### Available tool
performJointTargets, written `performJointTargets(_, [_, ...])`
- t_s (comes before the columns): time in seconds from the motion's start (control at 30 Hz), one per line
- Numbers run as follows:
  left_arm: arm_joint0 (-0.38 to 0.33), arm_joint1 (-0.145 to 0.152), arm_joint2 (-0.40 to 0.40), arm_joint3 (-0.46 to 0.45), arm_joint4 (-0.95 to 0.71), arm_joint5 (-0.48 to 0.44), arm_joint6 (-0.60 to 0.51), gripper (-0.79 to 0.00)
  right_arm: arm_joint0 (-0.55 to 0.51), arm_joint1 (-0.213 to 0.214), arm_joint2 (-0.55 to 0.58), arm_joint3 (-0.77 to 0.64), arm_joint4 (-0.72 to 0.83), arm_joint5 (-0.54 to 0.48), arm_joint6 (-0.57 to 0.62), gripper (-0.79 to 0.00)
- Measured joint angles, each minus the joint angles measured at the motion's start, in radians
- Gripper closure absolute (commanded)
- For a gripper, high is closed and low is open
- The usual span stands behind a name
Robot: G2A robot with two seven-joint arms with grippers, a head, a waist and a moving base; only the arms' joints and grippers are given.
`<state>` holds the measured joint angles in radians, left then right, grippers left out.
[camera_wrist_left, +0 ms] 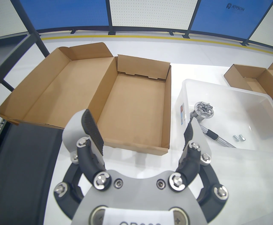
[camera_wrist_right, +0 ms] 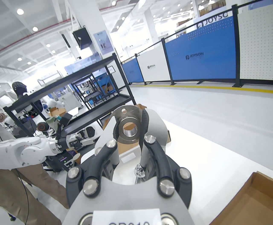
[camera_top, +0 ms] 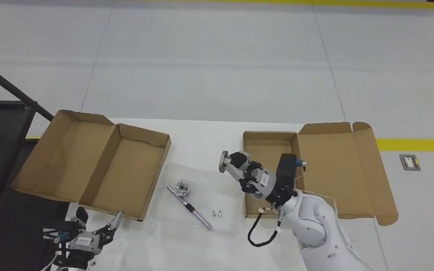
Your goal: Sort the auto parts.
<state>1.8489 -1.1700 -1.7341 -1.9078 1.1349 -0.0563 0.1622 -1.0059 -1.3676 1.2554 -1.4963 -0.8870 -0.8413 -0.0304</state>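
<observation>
Ring (camera_wrist_right: 132, 111) of bright metal with a flat flange sits clamped between the fingers of my right hand (camera_wrist_right: 130, 124), held up off the surface (camera_top: 202, 142). Just behind that hand lies an open cardboard box (camera_top: 268, 146), and my forearm crosses it.

My left hand (camera_wrist_left: 139, 127) is open, fingers spread wide with nothing between them. It is high over the surface and well apart from the right one. Straight ahead of it lies a second cardboard box (camera_wrist_left: 132, 102), open, its lid folded out on the side away from my right hand. Beside that box, toward my right hand, stands a clear bin (camera_wrist_left: 224, 87). In it lie a toothed hub (camera_wrist_left: 203, 109), a rod (camera_wrist_left: 219, 138) right against the hub, and two small bolts (camera_wrist_left: 238, 138) just beside the rod.
</observation>
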Motion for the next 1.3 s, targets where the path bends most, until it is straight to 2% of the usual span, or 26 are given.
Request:
performJointTargets(0.13, [0.000, 0.000, 0.000, 0.000, 0.000, 0.000, 0.000, -0.785, -0.005, 0.004, 0.020, -0.001, 0.008, -0.038, -0.060, 0.000])
performJointTargets(0.23, [0.000, 0.000, 0.000, 0.000, 0.000, 0.000, 0.000, -0.785, -0.015, 0.009, 0.045, -0.017, -0.058, 0.025, -0.052, 0.000])
performJointTargets(0.33, [0.000, 0.000, 0.000, 0.000, 0.000, 0.000, 0.000, -0.785, -0.043, 0.015, 0.069, -0.089, -0.186, 0.207, 0.035, 0.000])
performJointTargets(0.47, [0.000, 0.000, 0.000, 0.000, 0.000, 0.000, 0.000, -0.785, -0.065, 0.019, 0.073, -0.172, -0.363, 0.469, 0.234, 0.000])
performJointTargets(0.57, [0.000, 0.000, 0.000, 0.000, 0.000, 0.000, 0.000, -0.785, -0.047, 0.019, 0.051, -0.179, -0.487, 0.609, 0.397, 0.000])
performJointTargets(0.63, [0.000, 0.000, 0.000, 0.000, 0.000, 0.000, 0.000, -0.785, -0.024, 0.018, 0.037, -0.156, -0.553, 0.661, 0.487, 0.000])
performJointTargets(0.77, [0.000, 0.000, 0.000, 0.000, 0.000, 0.000, 0.000, -0.785, 0.049, 0.013, -0.005, -0.054, -0.645, 0.701, 0.630, 0.000])
performJointTargets(1.07, [0.000, 0.000, 0.000, 0.000, 0.000, 0.000, 0.000, -0.785, 0.206, -0.014, -0.084, 0.292, -0.641, 0.742, 0.600, 0.000])
performJointTargets(1.3, [0.000, 0.000, 0.000, 0.000, 0.000, 0.000, 0.000, -0.785, 0.288, -0.038, -0.146, 0.446, -0.660, 0.782, 0.602, 0.000])
